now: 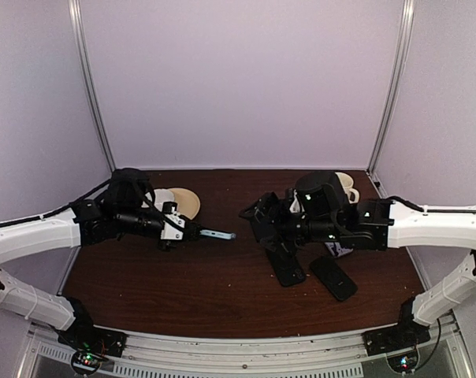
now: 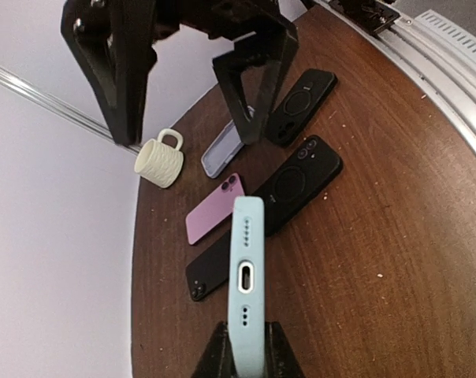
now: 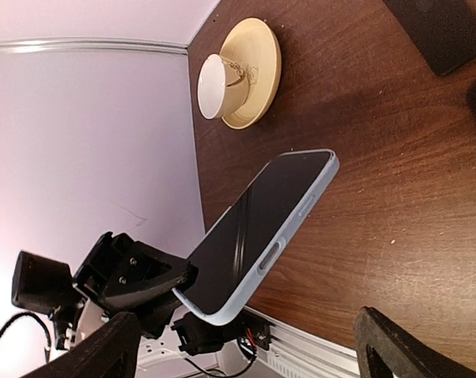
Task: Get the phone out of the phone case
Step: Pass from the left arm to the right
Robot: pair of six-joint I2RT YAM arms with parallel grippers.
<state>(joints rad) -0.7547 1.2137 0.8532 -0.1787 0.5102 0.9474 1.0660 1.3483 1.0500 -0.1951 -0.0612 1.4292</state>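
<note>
A phone in a light blue case [image 1: 217, 234] is held out over the table by my left gripper [image 1: 195, 232], which is shut on one end of it. In the left wrist view the case [image 2: 247, 268] shows end-on, with its charging port, between my fingers [image 2: 213, 356]. In the right wrist view the phone [image 3: 262, 224] shows its dark screen, tilted, with the left gripper [image 3: 139, 283] at its lower end. My right gripper [image 1: 259, 227] is open and empty a short way right of the phone's free end; its fingers [image 3: 403, 350] stand wide apart.
Several other phones and cases lie on the right part of the table: black ones [image 2: 297, 183] [image 2: 303, 106] [image 2: 210, 268], a pink one [image 2: 214, 209] and a grey-lilac case [image 2: 222, 150]. A ribbed mug [image 2: 159, 161] stands at the back right. A cup on a saucer [image 3: 238, 75] stands at the back left.
</note>
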